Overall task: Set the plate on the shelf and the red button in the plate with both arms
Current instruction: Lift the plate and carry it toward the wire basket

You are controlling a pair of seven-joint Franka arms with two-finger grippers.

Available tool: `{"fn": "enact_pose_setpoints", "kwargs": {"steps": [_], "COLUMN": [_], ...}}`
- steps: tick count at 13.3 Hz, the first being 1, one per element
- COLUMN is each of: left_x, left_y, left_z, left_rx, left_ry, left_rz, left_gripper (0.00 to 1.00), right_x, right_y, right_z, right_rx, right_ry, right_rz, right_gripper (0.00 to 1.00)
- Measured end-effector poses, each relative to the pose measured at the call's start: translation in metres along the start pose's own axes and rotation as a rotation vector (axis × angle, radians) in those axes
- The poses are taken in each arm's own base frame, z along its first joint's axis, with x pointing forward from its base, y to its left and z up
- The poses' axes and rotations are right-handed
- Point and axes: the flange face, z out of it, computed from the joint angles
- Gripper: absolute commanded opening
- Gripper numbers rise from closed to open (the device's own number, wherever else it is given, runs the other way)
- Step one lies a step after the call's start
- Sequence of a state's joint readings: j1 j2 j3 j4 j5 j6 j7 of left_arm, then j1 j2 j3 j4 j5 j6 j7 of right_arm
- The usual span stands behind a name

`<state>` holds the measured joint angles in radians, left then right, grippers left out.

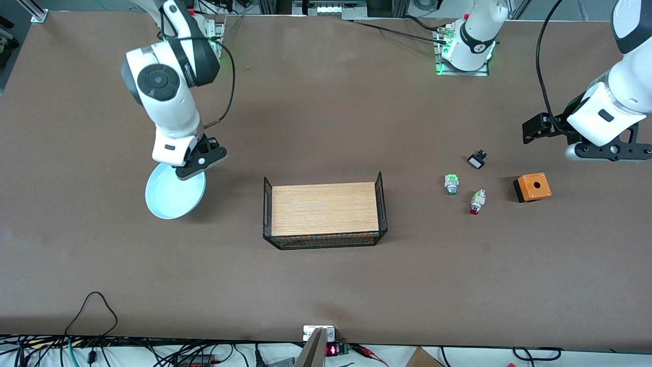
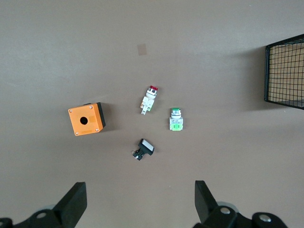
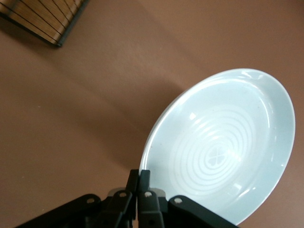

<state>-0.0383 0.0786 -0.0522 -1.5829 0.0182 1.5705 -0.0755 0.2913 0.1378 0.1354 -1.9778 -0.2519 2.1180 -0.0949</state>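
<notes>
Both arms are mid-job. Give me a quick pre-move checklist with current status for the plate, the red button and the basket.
1. Right gripper shut on plate rim: ok.
2. Plate clear of the table: ok.
3. Left gripper open, above the small parts: ok.
4. Red button lying free, apart from green button and black-and-white switch: ok.
5. Left gripper lined up over red button: not ok.
6. Wire basket holds only its wooden board: ok.

A wire basket (image 1: 324, 214) with a wooden floor sits mid-frame on the brown table (image 1: 326, 285). Right of centre: green button (image 1: 451, 183), black-and-white switch (image 1: 477, 160), orange box (image 1: 532, 187).
</notes>
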Motion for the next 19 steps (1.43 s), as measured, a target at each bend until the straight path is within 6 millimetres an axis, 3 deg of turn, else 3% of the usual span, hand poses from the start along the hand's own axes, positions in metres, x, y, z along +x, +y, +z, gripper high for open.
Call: {"fn": "enact_pose_setpoints", "kwargs": {"steps": [2, 5, 10, 13, 15, 19], "left_x": [0.0, 0.0, 0.0, 0.0, 0.0, 0.0], "left_y": [0.0, 0.0, 0.0, 0.0, 0.0, 0.001], "left_z": [0.0, 0.0, 0.0, 0.0, -0.001, -0.001], "left_rx": [0.0, 0.0, 0.0, 0.0, 0.0, 0.0], "left_ry": [0.0, 0.0, 0.001, 0.001, 0.001, 0.002], "left_rz": [0.0, 0.001, 0.001, 0.001, 0.001, 0.001], "left_gripper": [1.0, 1.0, 1.0, 1.0, 1.0, 1.0], "right_x": [0.011, 0.026, 0.044, 0.056, 0.06, 0.069], "right_y": [-0.013, -0.044, -0.121, -0.178, -0.213, -0.259], "right_z": [-0.031, -0.061, -0.102, -0.133, -0.136, -0.12], "right_rx": [-0.01, -0.021, -0.031, -0.047, -0.076, -0.149], "right_ry": [0.009, 0.055, 0.098, 0.122, 0.128, 0.113], "right_rz": [-0.046, -0.167, -0.367, -0.479, -0.544, -0.646], "right_gripper": [0.0, 0.0, 0.0, 0.0, 0.0, 0.0]}}
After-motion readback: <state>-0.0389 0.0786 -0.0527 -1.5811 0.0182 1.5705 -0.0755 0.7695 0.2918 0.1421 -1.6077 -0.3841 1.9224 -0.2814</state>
